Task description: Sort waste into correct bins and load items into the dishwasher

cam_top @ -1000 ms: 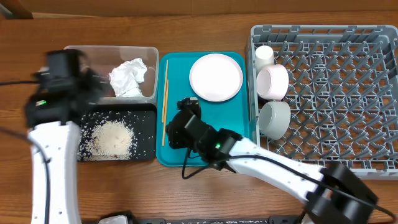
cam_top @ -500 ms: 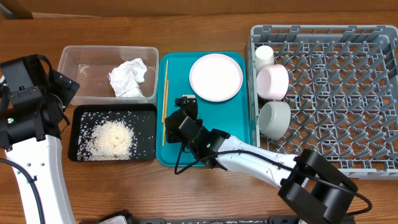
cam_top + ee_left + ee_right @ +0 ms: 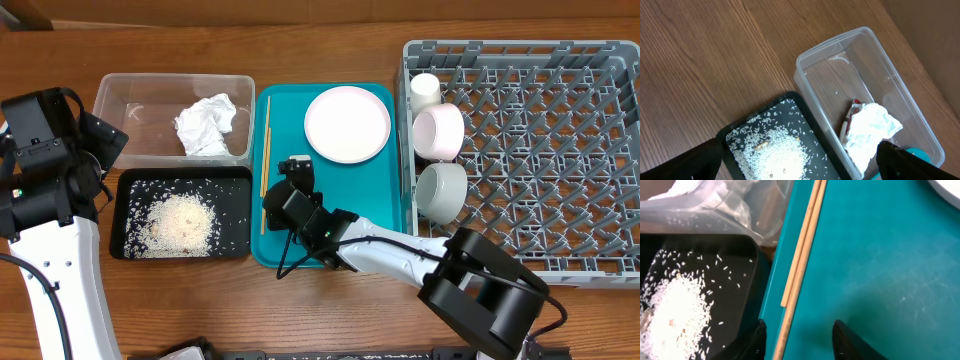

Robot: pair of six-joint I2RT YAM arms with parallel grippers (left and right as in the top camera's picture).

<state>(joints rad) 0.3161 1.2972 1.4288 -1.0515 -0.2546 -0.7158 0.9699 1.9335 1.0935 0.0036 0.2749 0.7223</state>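
Two wooden chopsticks [image 3: 266, 150] lie along the left side of the teal tray [image 3: 350, 200], also in the right wrist view [image 3: 802, 260]. My right gripper [image 3: 272, 218] is open, its fingers [image 3: 800, 342] straddling the chopsticks' near end. The white plate [image 3: 347, 123] lies on the teal tray. The clear tub [image 3: 140, 100] holds the white tissue [image 3: 207, 124] and the red wrapper [image 3: 847, 120]. The black tray [image 3: 230, 215] holds rice [image 3: 180, 222]. My left gripper [image 3: 800, 160] is open and empty to the left of the tub and black tray. The cup [image 3: 426, 90] and two bowls [image 3: 439, 132] [image 3: 441, 190] stand in the grey rack [image 3: 540, 150].
The wooden table [image 3: 320, 300] lies around everything. The clear tub's wall [image 3: 740, 210] and black tray [image 3: 695, 295] sit close to the left of the chopsticks.
My left arm swung left, away from over the tub, then held still. My right gripper moved lower over the chopsticks.
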